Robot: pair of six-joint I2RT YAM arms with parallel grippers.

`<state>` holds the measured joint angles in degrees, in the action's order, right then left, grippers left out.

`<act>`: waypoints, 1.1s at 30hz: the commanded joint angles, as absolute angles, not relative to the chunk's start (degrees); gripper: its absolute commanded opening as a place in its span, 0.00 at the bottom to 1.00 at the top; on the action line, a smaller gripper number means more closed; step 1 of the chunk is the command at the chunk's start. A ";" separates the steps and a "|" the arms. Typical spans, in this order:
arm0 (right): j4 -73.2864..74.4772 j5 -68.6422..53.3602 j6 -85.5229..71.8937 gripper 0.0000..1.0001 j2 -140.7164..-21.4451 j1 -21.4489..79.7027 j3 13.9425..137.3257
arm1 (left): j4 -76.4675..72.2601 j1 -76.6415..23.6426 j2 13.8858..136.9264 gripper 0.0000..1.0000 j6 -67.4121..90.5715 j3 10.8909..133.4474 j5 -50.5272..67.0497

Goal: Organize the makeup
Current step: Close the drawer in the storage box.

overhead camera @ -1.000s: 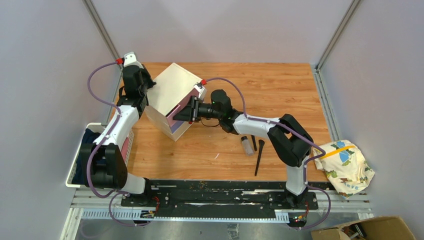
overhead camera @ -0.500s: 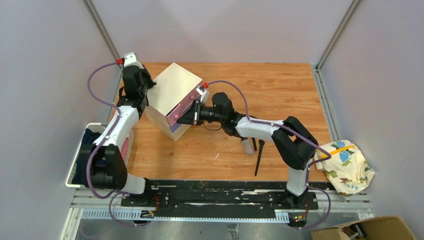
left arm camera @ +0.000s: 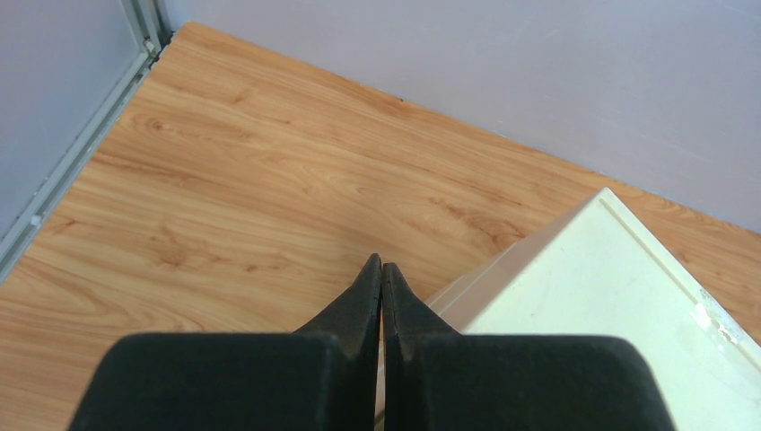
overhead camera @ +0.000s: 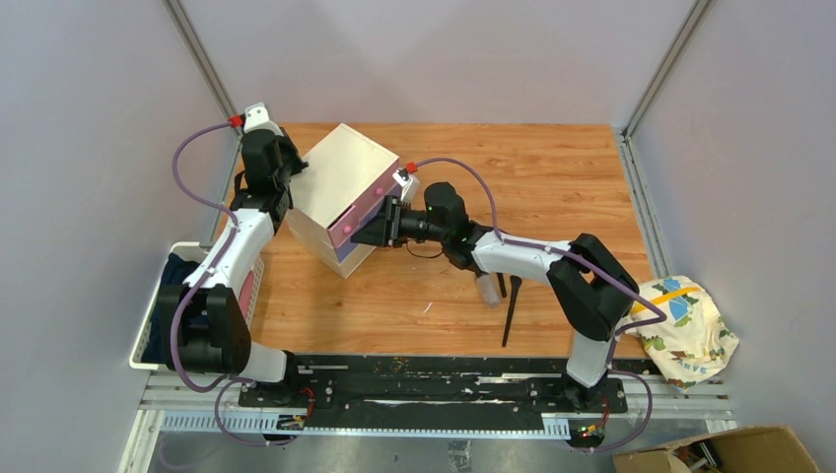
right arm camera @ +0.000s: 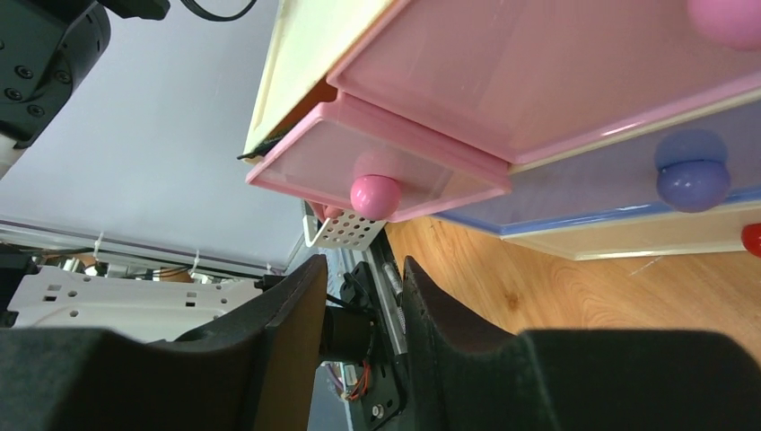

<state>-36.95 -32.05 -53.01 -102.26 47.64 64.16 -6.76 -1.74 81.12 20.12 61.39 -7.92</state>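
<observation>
The makeup lies on the table right of centre: a small clear bottle (overhead camera: 485,288) and two slim black-handled brushes (overhead camera: 510,313). The cream box (overhead camera: 338,187) stands at the back left, its pink and purple drawers facing my right gripper (overhead camera: 373,233). That gripper is open and empty, just off a pink drawer (right arm camera: 377,157) that sticks out a little, its pink knob (right arm camera: 375,195) ahead of my fingers. My left gripper (overhead camera: 292,181) is shut and empty, its tips (left arm camera: 381,262) against the box's back-left side (left arm camera: 610,314).
A white basket (overhead camera: 148,330) holding dark cloth hangs off the table's left edge. A patterned cloth bundle (overhead camera: 680,325) lies off the right edge and a cardboard box (overhead camera: 720,453) below it. Walls close in the table's back and sides.
My right gripper has drawn back just a little to the right, still close to the box, and the pink drawer front still shows, pulled out slightly. The left arm has not moved.
</observation>
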 commanded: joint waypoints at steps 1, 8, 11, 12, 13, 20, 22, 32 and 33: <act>-37.40 -33.97 -53.00 0.41 -103.71 48.16 67.45 | 0.26 -2.85 81.51 0.00 21.10 59.25 -6.15; -34.58 -34.40 -52.20 0.41 -106.41 48.07 72.51 | 0.26 -2.86 81.56 0.00 21.09 59.50 -6.24; -33.72 -34.50 -52.38 0.40 -107.69 48.05 74.28 | 0.35 -2.85 81.41 0.00 20.93 59.54 -6.45; -33.74 -34.67 -52.57 0.40 -108.01 48.06 74.57 | 0.35 -2.84 81.39 0.00 20.90 59.58 -6.50; -33.81 -34.78 -52.82 0.40 -108.20 48.12 74.69 | 0.42 -2.82 81.41 0.00 20.92 59.53 -6.58; -34.96 -34.35 -53.60 0.40 -108.80 48.08 73.98 | 0.26 -2.89 81.56 0.00 20.91 59.58 -6.59; -35.29 -34.15 -53.92 0.39 -109.12 48.16 74.30 | 0.26 -2.78 81.56 0.00 20.91 59.50 -6.59; -36.67 -33.85 -55.73 0.35 -111.36 48.16 76.44 | 0.24 -2.84 81.56 0.00 20.83 59.20 -6.77; -37.04 -33.80 -55.92 0.35 -111.36 48.16 76.46 | 0.26 -2.77 81.54 0.00 20.83 59.23 -6.83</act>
<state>-34.74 -33.69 -54.50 -110.15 47.64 74.52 -6.74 -1.80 81.08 20.25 61.36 -8.01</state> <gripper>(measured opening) 0.355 0.001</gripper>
